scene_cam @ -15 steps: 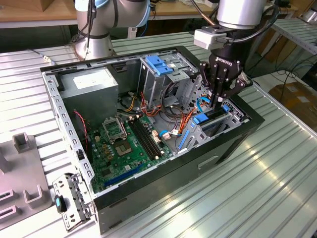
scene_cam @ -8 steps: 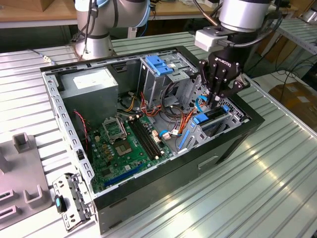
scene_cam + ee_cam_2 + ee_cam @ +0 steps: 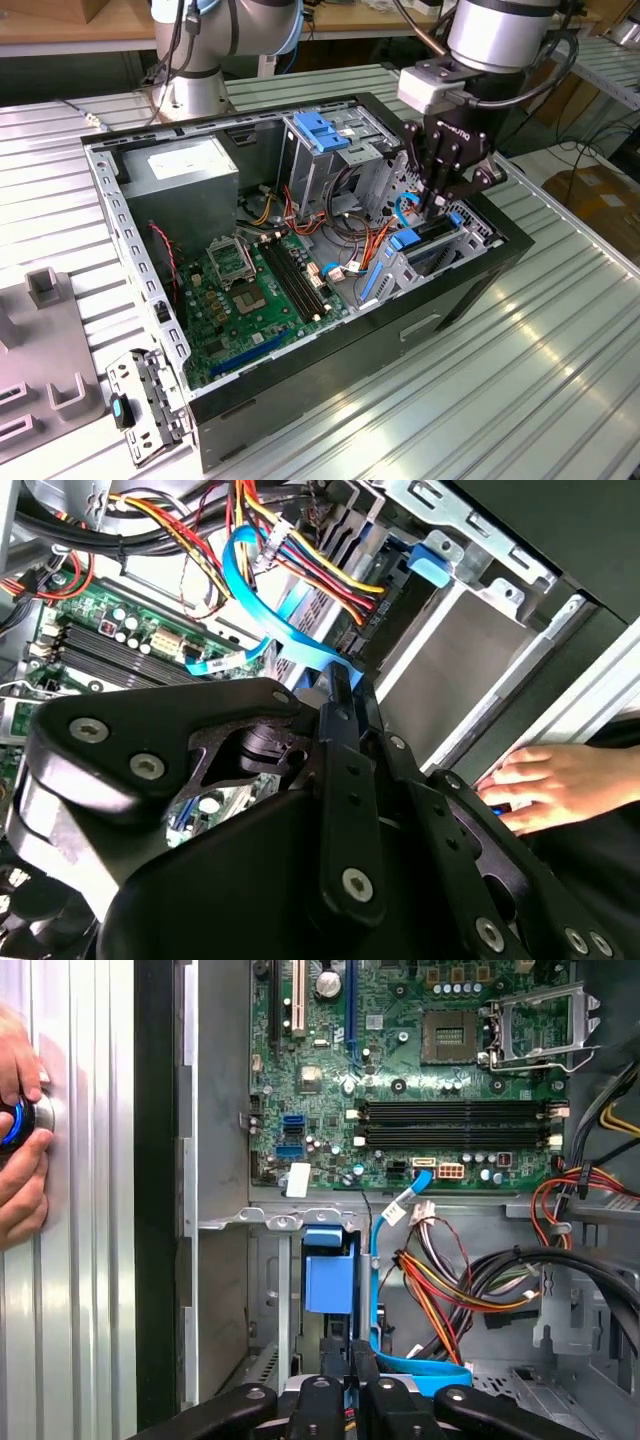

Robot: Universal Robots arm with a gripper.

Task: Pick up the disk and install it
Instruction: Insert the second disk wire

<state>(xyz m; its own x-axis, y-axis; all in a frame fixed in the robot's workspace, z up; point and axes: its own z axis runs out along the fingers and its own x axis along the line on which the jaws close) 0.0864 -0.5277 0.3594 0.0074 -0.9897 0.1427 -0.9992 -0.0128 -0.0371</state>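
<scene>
Blue rails mark the disk, standing on edge in the bay at the exterior view's right end of the open case, with the gripper directly above it and its fingers drawn close together around the disk's top edge. In the second wrist view a blue cable runs beside the fingertips, and a hand rests nearby. In the first wrist view the disk sits below the motherboard, while hands hold a knob on the tabletop.
</scene>
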